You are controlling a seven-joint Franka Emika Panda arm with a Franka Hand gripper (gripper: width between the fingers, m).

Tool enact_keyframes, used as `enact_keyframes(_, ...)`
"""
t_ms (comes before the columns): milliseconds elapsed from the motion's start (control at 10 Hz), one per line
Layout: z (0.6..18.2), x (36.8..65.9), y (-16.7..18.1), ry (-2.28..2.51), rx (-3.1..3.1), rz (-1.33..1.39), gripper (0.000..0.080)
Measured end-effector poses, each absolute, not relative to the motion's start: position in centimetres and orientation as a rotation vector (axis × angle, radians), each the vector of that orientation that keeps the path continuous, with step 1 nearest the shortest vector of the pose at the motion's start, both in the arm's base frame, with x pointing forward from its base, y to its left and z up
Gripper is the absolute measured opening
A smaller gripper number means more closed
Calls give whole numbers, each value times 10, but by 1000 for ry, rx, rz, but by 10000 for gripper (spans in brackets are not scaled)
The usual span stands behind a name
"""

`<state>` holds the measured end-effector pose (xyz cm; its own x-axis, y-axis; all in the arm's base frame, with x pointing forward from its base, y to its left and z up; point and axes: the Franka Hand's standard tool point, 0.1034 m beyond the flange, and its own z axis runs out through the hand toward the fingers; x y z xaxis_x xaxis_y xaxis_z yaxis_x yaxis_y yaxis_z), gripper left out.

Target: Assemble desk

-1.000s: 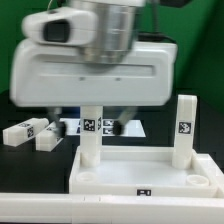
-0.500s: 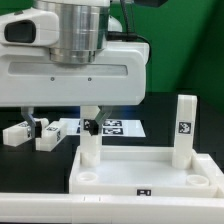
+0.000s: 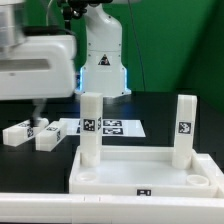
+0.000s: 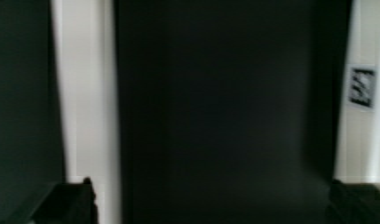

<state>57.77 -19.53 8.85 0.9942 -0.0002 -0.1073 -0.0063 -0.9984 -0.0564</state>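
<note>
The white tray-like tabletop [image 3: 146, 175] lies at the front with its rim up. Two white legs stand upright in its far corners, one at the left [image 3: 91, 128] and one at the right [image 3: 185, 128], each with a tag. Two loose legs [image 3: 22, 131] [image 3: 47, 138] lie on the black table at the exterior view's left. My gripper [image 3: 36, 106] hangs to the left of these loose legs, mostly out of that view. In the wrist view the gripper [image 4: 213, 205] is open and empty, with dark table between its fingertips [image 4: 73, 200]. A blurred white piece [image 4: 80, 90] and a tagged white piece [image 4: 361, 85] flank the gap.
The marker board [image 3: 112, 127] lies flat behind the tabletop. The robot's white base [image 3: 103, 50] stands at the back centre before a green backdrop. A white edge [image 3: 40, 208] runs along the front.
The gripper has swung from over the left upright leg toward the exterior view's left, and now hangs mostly past the loose legs, at the view's left edge. The upright left leg is uncovered. The furniture parts have not moved.
</note>
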Motion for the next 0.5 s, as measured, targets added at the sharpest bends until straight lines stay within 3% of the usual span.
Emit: enact_keyframes(500,81,567,-203,65,-3074,216,649)
